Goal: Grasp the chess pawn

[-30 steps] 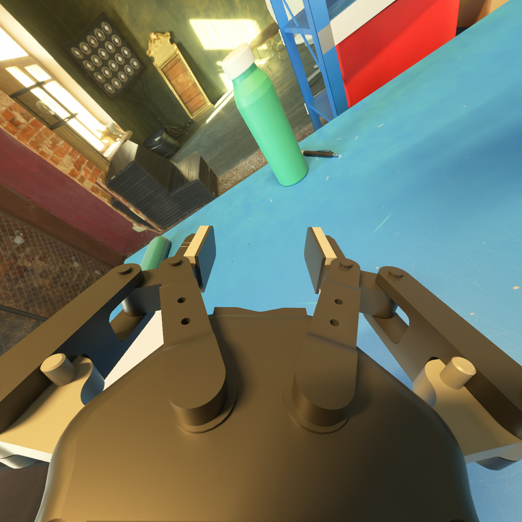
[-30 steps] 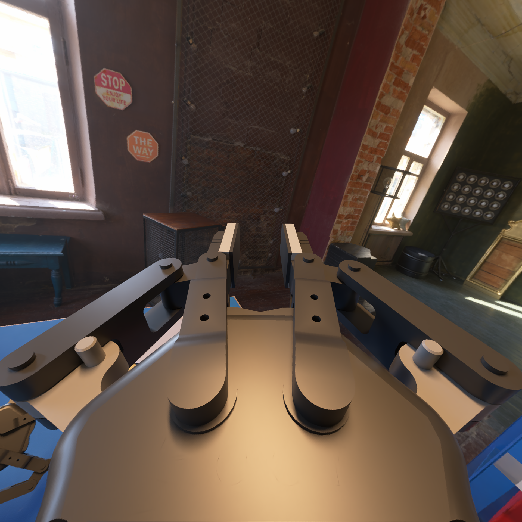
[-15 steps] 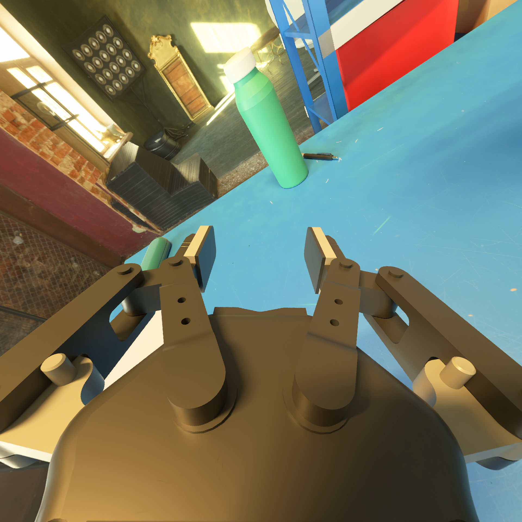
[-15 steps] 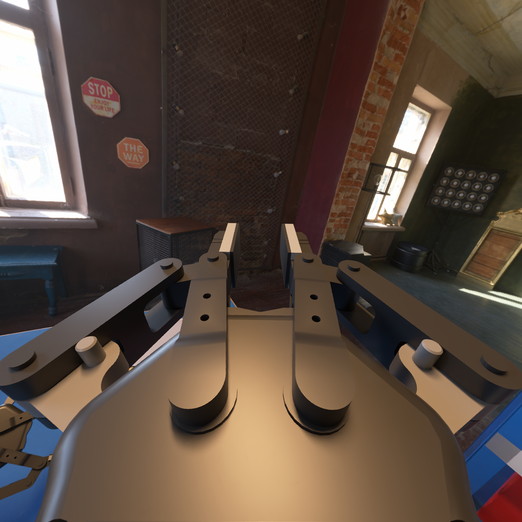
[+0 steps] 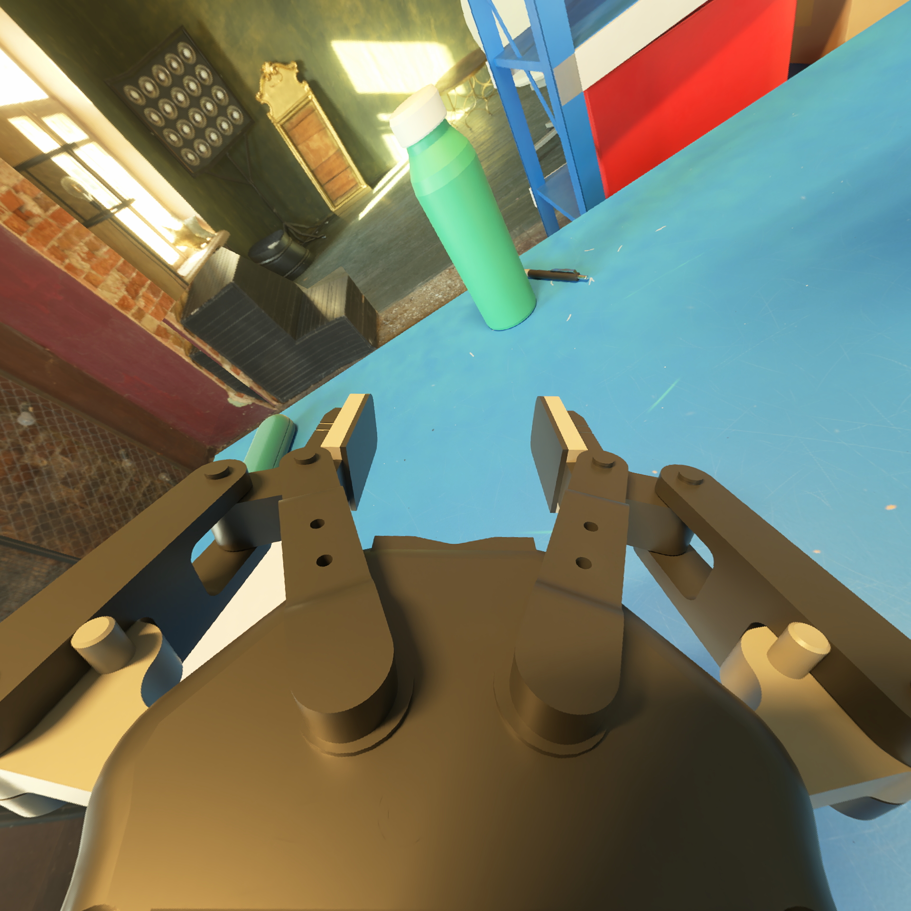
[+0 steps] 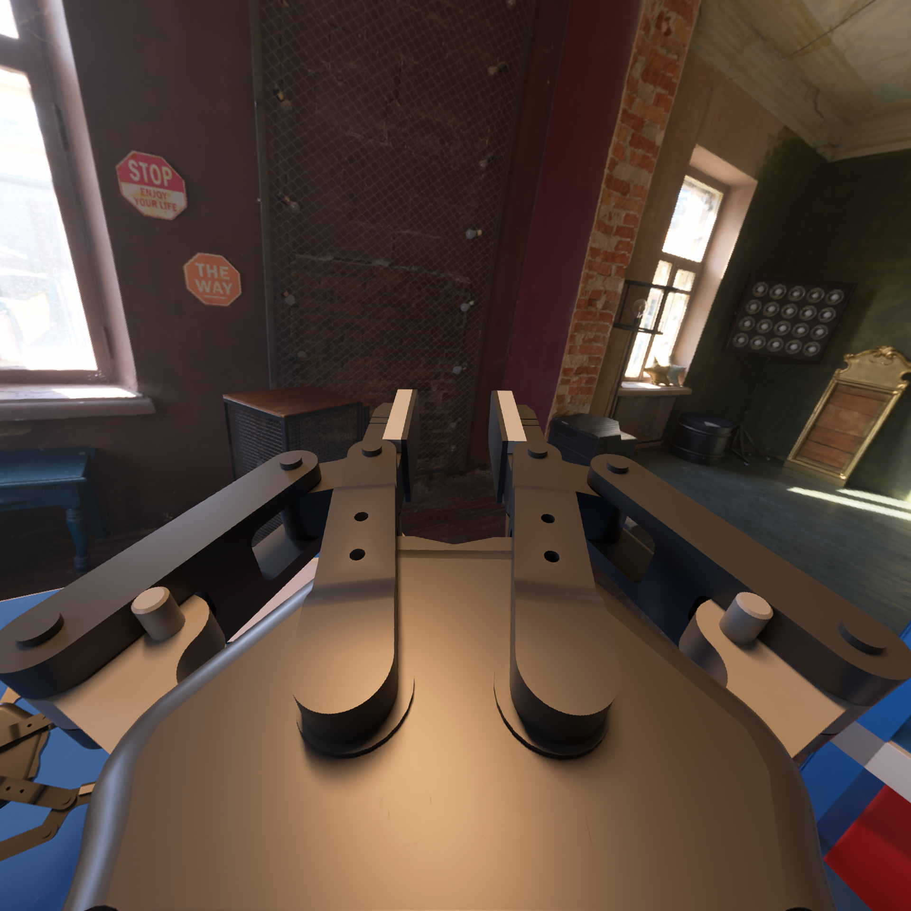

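Observation:
No chess pawn shows in either view. My left gripper [image 5: 453,419] is open and empty, held low over the blue table [image 5: 715,394] and pointing along it toward a green bottle. My right gripper [image 6: 454,409] points out over the table edge at the room wall. Its jaws stand partly open with a narrow gap, and nothing is between them. Part of the other gripper [image 6: 24,788] shows at the lower left of the right wrist view.
A tall green bottle with a white cap [image 5: 468,222] stands near the table's far edge, a dark pen [image 5: 554,274] beside it. A small green cylinder [image 5: 271,443] lies behind my left finger at the table edge. A blue frame and red box [image 5: 690,98] stand at the back right.
The right wrist view has swung slightly, so the wall signs and windows drift left and down. The left gripper has barely moved. Neither gripper has changed its opening.

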